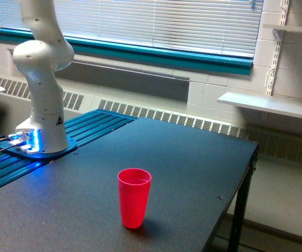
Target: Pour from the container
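The container is out of view, and so is my gripper; only the arm's white base and lower links [42, 100] show at the exterior view's left, rising past the top edge. An opaque red plastic cup [134, 197] stands upright near the front of the dark table [182, 157]. Its inside cannot be made out from here.
The arm's base is bolted on a blue ribbed plate [62, 139] at the table's left, with glowing blue lights. The table's right edge [240, 184] drops off to the floor. A white wall shelf [269, 105] hangs at the right, under window blinds.
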Robot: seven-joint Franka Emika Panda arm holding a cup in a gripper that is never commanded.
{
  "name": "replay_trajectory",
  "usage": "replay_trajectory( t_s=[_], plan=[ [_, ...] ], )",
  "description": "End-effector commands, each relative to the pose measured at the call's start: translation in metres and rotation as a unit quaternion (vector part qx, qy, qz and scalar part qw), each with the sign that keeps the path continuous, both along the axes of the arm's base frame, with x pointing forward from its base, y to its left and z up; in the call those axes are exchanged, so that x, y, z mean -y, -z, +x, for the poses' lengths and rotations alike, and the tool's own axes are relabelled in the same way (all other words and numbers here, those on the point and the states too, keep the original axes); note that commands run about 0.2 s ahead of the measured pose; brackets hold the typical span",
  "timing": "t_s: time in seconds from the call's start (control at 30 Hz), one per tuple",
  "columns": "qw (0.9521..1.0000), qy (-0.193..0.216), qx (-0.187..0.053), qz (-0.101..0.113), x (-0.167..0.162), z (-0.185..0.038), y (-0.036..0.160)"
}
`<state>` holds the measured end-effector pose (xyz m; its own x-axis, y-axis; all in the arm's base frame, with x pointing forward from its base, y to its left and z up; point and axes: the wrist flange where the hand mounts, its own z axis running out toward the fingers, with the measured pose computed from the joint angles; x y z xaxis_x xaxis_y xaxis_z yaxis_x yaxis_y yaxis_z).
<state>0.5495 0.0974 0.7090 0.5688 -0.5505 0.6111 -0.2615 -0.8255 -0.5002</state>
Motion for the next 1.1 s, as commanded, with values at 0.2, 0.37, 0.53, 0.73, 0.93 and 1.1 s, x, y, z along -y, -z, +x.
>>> replay_trajectory(
  t_s=[0.2, 0.37, 0.53, 0.73, 0.93, 1.1],
  plan=[
    [1.0, -0.001, -0.005, -0.008, -0.002, 0.0, 0.003],
    [0.9999, -0.001, -0.01, -0.011, 0.0, -0.002, 0.004],
    [0.9997, 0.014, -0.015, -0.016, 0.006, -0.006, 0.007],
    [0.9987, 0.042, -0.021, -0.017, 0.02, -0.011, 0.013],
    [0.9964, 0.078, -0.029, -0.015, 0.037, -0.019, 0.024],
    [0.994, 0.102, -0.036, -0.014, 0.051, -0.028, 0.035]
  ],
)
